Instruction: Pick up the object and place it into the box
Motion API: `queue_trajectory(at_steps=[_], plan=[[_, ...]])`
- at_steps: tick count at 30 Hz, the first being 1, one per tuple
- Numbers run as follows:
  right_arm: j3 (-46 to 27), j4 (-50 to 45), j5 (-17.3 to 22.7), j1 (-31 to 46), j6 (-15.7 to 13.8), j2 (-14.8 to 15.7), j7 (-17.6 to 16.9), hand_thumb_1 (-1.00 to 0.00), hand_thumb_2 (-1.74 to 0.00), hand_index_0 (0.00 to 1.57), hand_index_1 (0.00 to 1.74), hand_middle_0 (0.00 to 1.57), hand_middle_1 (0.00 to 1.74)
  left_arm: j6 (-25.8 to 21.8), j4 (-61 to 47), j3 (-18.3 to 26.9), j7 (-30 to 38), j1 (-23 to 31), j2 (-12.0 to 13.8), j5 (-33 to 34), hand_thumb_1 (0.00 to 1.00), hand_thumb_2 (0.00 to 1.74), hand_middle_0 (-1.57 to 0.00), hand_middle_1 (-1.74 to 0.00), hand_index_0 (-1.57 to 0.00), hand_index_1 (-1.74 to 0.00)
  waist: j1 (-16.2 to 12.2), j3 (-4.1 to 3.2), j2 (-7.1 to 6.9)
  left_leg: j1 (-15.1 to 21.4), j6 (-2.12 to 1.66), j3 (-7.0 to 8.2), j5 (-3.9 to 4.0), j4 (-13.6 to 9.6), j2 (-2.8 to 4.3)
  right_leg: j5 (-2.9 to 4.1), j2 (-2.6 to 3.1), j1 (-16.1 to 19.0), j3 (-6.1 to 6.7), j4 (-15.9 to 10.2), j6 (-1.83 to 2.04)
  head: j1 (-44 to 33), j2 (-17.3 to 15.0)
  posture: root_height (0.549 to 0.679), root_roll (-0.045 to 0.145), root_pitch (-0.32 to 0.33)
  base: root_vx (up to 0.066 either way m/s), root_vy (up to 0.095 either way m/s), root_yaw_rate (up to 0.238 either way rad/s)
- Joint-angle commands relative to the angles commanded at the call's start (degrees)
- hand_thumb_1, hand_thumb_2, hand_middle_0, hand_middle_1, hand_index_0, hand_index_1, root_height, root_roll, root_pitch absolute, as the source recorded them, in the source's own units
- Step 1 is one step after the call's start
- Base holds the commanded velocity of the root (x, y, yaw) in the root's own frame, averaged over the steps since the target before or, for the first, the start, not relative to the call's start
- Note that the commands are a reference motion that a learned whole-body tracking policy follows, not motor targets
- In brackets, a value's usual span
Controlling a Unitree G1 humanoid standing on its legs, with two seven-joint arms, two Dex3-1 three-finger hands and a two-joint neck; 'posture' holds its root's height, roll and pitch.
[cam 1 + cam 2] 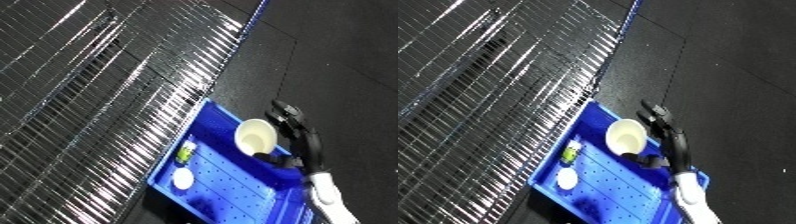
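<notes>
A cream bowl (256,137) hangs tilted over the right side of the blue bin (233,182), its open mouth facing the view. My right hand (302,141) is shut on the bowl, with fingers reaching up behind its right rim and the thumb (269,158) curled under its lower edge. The white forearm (325,194) comes in from the lower right corner. My left hand shows in no view.
In the bin lie a small green and yellow item (186,152) and a white round item (182,179). A shiny wire rack (89,80) fills the left half of the view, right beside the bin. Dark floor (342,60) lies to the right.
</notes>
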Motion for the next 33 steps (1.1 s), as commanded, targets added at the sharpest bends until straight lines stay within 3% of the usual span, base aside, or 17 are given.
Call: queue_trajectory(at_steps=[10, 14, 20, 27, 33], plan=[[1.0, -2.1, -0.6, 0.3, 1.0, 1.2, 1.1, 0.0, 0.0, 0.0, 0.0, 0.0, 0.0, 0.0, 0.0, -0.5, 0.1, 0.0, -0.4, 0.1, 1.0, 1.74, -1.57, -1.74, -1.57, -1.74, 0.5, 0.3, -0.49, -0.5, -0.3, -0.65, 0.96, -0.1, 0.07, 0.09, -0.12, 0.0, -0.69, -0.1, -0.19, -5.7, -0.7, 0.653, 0.102, 0.016, -0.014, -0.014, 0.029], [2.2, -5.6, -5.4, 0.2, 1.7, 1.3, 1.3, 0.0, 0.0, 0.0, 0.0, 0.0, 0.0, 0.5, -0.8, -1.0, 0.4, 0.0, -0.2, 0.3, 1.0, 1.74, -1.57, -1.74, -1.57, -1.74, 1.1, 0.63, -1.03, -1.1, -0.28, -1.16, 1.06, 0.5, 0.08, 0.1, -0.19, -0.2, -1.05, 0.3, -0.27, -11.4, -1.0, 0.652, 0.102, 0.014, -0.023, -0.042, 0.079], [5.7, -12.1, -13.1, -2.6, 5.3, -0.9, 3.2, 0.0, 0.0, 0.0, 0.0, 0.0, 0.0, 1.4, -1.1, -2.0, 1.1, -1.1, 0.2, 1.3, 1.0, 1.74, -1.57, -1.74, -1.57, -1.74, 2.6, 1.16, -1.92, -2.4, -0.19, -2.22, 1.12, 1.5, 0.16, 0.04, -0.25, -0.7, -1.7, 1.4, -0.35, -21.0, -1.3, 0.65, 0.097, 0.009, -0.018, -0.058, 0.092], [9.6, -16.6, -12.7, -7.4, 7.6, -1.3, 6.4, 0.0, 0.0, 0.0, 0.0, 0.0, 0.0, 2.7, -0.7, -2.9, 2.1, -3.0, 0.7, 2.9, 1.0, 1.74, -1.57, -1.74, -1.57, -1.74, 5.2, 1.41, -3.39, -4.1, -0.11, -3.78, 0.94, 2.9, 0.25, -0.29, -0.51, -0.9, -2.97, 3.0, -0.19, -29.4, -2.3, 0.647, 0.086, 0.001, -0.004, -0.074, 0.06], [12.5, -18.7, -13.1, -10.0, 8.8, -0.2, 8.4, 0.0, 0.0, 0.0, 0.0, 0.0, 0.0, 4.4, -0.7, -2.6, 1.7, -3.6, 1.6, 4.1, 1.0, 1.74, -1.57, -1.74, -1.57, -1.74, 7.5, 1.33, -4.49, -5.2, -0.09, -5.0, 1.28, 3.9, 0.2, -0.35, -0.71, -0.7, -4.17, 4.0, 0.14, -33.6, -3.3, 0.646, 0.076, -0.005, 0.017, -0.075, 0.104]])
